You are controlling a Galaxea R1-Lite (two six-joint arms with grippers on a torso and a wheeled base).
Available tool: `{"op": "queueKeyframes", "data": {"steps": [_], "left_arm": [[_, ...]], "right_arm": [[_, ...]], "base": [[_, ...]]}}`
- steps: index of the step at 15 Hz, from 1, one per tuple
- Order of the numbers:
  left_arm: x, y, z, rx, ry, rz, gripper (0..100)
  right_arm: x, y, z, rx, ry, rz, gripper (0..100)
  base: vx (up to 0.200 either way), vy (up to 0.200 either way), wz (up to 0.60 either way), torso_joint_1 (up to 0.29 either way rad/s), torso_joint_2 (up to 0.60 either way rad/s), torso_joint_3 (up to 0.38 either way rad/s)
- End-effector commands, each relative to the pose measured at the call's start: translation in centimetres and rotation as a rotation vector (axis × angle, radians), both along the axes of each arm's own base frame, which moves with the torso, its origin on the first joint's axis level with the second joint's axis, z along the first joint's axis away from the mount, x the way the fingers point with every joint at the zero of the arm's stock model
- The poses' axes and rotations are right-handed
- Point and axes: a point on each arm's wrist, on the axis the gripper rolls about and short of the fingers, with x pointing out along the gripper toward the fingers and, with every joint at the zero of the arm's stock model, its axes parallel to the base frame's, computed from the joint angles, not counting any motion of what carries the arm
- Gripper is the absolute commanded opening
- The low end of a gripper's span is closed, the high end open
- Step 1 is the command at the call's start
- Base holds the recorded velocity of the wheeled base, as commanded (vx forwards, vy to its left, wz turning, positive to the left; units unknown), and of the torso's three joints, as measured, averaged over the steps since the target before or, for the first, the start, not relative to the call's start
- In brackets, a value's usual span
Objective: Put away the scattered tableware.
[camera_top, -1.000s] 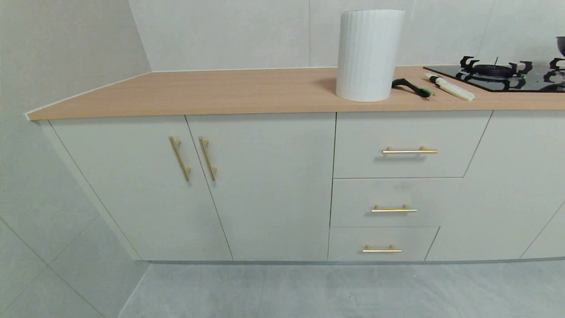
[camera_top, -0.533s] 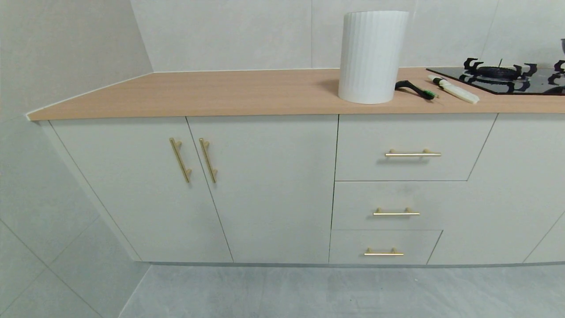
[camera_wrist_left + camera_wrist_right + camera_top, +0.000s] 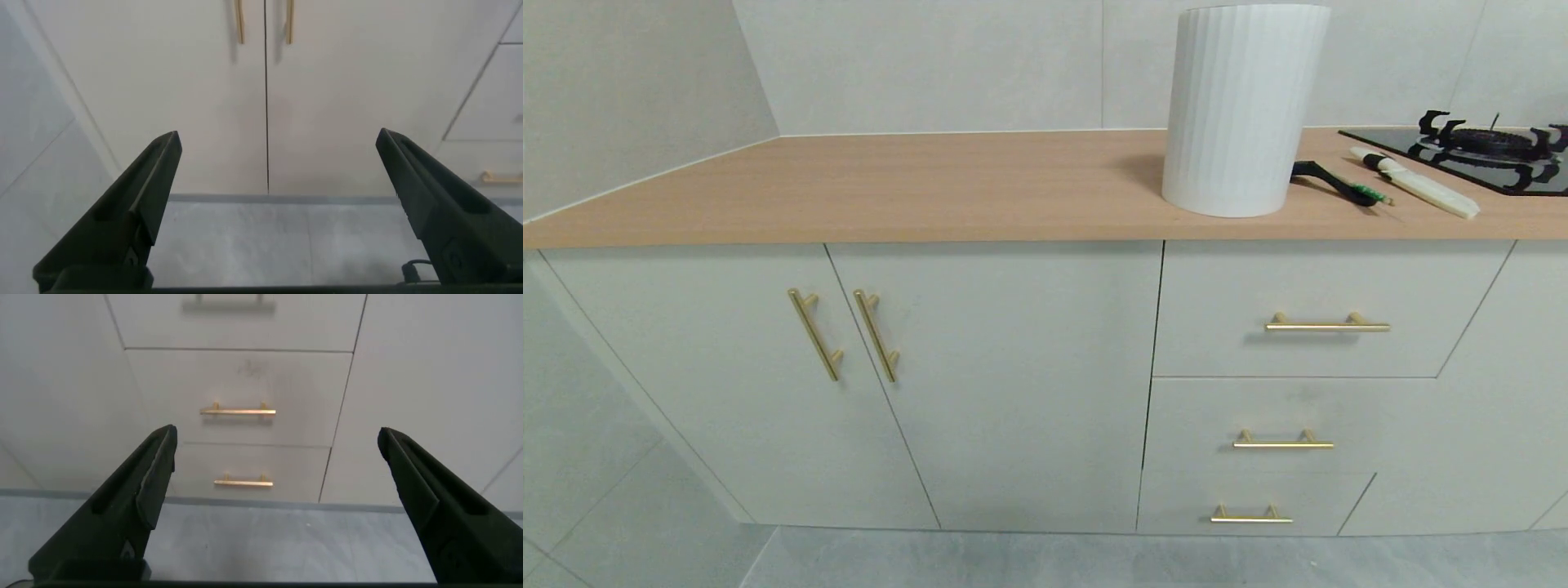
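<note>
Both pincers are seen spread wide and empty, low before the cabinet front: the left gripper (image 3: 278,143) is held facing the double doors (image 3: 265,90), the right gripper (image 3: 278,437) facing the drawers (image 3: 237,392), and nothing is touched by either. Above them, on the wooden countertop (image 3: 890,184), the scattered tableware is found toward the robot's right: a black-handled utensil (image 3: 1335,181) lies just beside a tall white ribbed container (image 3: 1241,110), and a pale utensil (image 3: 1417,183) lies near it, between it and the hob (image 3: 1486,147). The step in hand is judged to be the approach. It would be done well if the arms were lifted above the counter edge before any reach, the right pincer brought down over the black handle with its jaws set across it, and the ribbed container, presumably where the pieces belong, kept from being knocked.
</note>
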Motion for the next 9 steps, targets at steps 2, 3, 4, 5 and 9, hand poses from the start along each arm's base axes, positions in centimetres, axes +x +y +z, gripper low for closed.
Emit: {"op": "queueKeyframes", "data": {"steps": [2, 3, 4, 5, 9], "left_arm": [[0.0, 0.0, 0.0, 0.0, 0.002, 0.002, 100], [0.0, 0.0, 0.0, 0.0, 0.002, 0.0, 100], [0.0, 0.0, 0.0, 0.0, 0.002, 0.0, 100], [0.0, 0.0, 0.0, 0.0, 0.002, 0.0, 100], [0.0, 0.0, 0.0, 0.0, 0.002, 0.0, 100]], "right_arm": [[0.0, 0.0, 0.0, 0.009, 0.0, 0.003, 100], [0.0, 0.0, 0.0, 0.006, 0.002, 0.003, 100], [0.0, 0.0, 0.0, 0.006, 0.002, 0.004, 100], [0.0, 0.0, 0.0, 0.006, 0.002, 0.004, 100], [-0.5, -0.1, 1.8, 0.021, -0.074, -0.018, 100]], "base": [[0.0, 0.0, 0.0, 0.0, 0.0, 0.0], [0.0, 0.0, 0.0, 0.0, 0.0, 0.0], [0.0, 0.0, 0.0, 0.0, 0.0, 0.0], [0.0, 0.0, 0.0, 0.0, 0.0, 0.0], [0.0, 0.0, 0.0, 0.0, 0.0, 0.0]]}}
